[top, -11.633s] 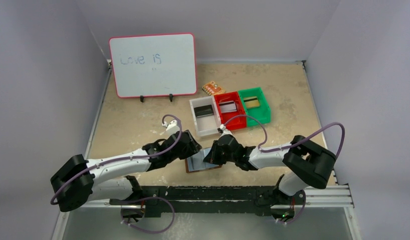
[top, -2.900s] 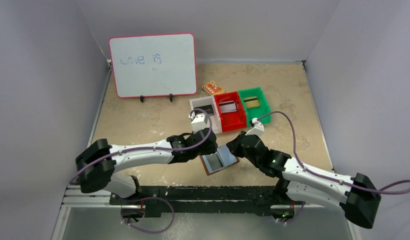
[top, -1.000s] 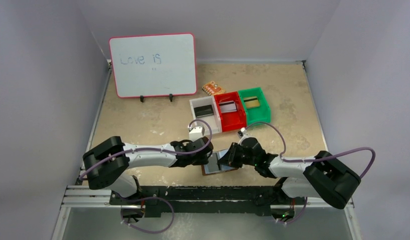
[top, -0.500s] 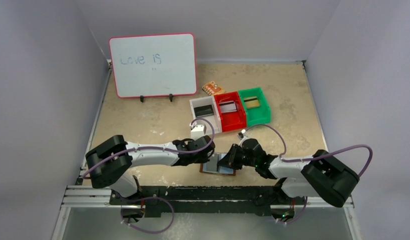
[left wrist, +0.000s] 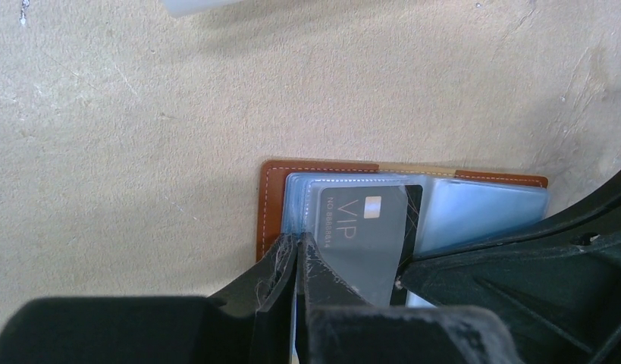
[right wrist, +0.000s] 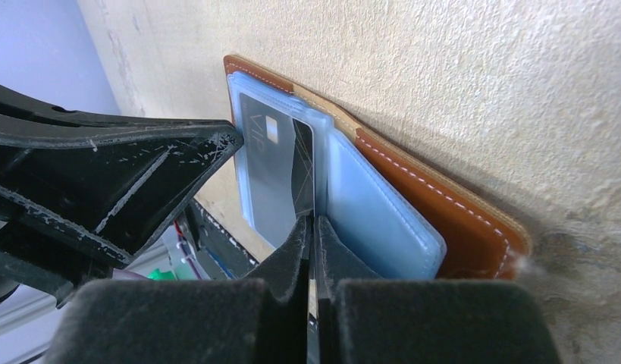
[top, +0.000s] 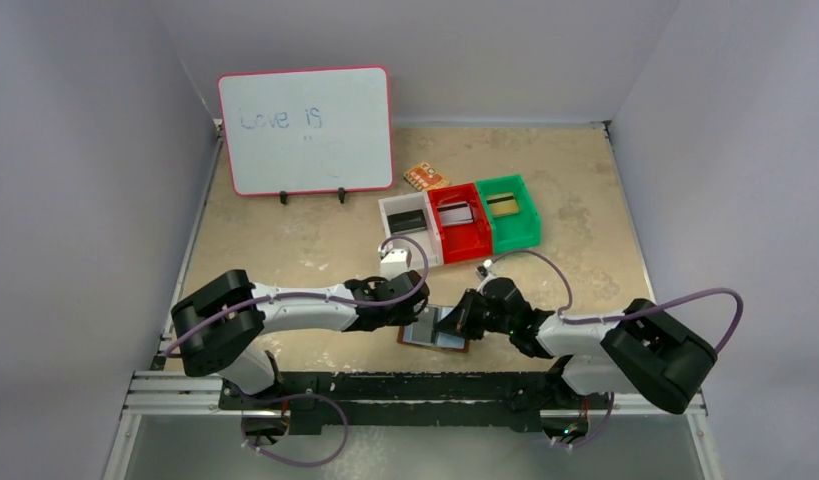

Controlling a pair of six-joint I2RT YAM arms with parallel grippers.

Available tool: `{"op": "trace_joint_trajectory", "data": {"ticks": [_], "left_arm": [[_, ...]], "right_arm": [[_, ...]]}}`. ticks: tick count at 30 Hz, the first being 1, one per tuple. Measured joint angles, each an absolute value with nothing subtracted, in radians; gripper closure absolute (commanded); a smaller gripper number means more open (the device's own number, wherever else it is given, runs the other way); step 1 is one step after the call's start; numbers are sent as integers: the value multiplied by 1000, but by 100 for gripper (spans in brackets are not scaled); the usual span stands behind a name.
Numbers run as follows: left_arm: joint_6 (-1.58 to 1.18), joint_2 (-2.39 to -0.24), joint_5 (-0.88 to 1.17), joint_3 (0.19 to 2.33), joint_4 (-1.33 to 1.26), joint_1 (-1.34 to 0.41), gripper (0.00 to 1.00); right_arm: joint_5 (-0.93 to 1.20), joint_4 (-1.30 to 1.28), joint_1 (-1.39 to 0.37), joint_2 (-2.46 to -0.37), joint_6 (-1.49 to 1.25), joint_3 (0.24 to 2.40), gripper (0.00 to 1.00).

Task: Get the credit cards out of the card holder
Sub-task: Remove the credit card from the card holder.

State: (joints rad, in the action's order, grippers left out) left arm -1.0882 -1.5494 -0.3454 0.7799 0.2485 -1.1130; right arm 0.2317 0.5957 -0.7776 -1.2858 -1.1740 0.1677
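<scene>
The brown card holder (top: 435, 331) lies open near the table's front edge, between my two grippers. Its pale blue clear pockets face up in the left wrist view, over the brown leather (left wrist: 273, 203). A dark credit card (left wrist: 368, 231) marked VIP sits in a pocket. My left gripper (left wrist: 298, 241) is shut on the edge of a clear pocket at the holder's left side. My right gripper (right wrist: 313, 220) is shut on the edge of the dark card (right wrist: 275, 174), beside the other blue pocket and brown cover (right wrist: 459, 220). From above, left gripper (top: 413, 318) and right gripper (top: 455, 320) meet over the holder.
Three bins stand behind the holder: white (top: 397, 240) with a dark card, red (top: 465, 240) with a silvery card, green (top: 530, 228) with a gold card. An orange packet (top: 426, 177) lies behind them. A whiteboard (top: 305, 130) stands at the back left.
Both grippers have closed over the last second, the left on the pocket edge and the right on the card. The holder has shifted slightly left.
</scene>
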Motion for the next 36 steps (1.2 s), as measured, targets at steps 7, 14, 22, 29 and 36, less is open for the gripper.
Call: {"op": "trace_joint_trajectory", "data": {"ticks": [7, 14, 22, 29, 36], "left_arm": [[-1090, -1549, -347, 780, 250, -1113, 93], [-1100, -1528, -347, 780, 262, -1116, 79], [-1099, -1472, -329, 780, 234, -1121, 73], [-1090, -1541, -281, 780, 226, -1121, 75], [-1079, -1554, -274, 784, 224, -1122, 85]], "right_arm": [[186, 520, -778, -1214, -1193, 168, 100], [163, 483, -778, -1189, -1203, 168, 100], [163, 483, -778, -1190, -1208, 168, 83], [155, 495, -778, -1190, -1215, 162, 76], [155, 521, -778, -1214, -1211, 163, 89]]}}
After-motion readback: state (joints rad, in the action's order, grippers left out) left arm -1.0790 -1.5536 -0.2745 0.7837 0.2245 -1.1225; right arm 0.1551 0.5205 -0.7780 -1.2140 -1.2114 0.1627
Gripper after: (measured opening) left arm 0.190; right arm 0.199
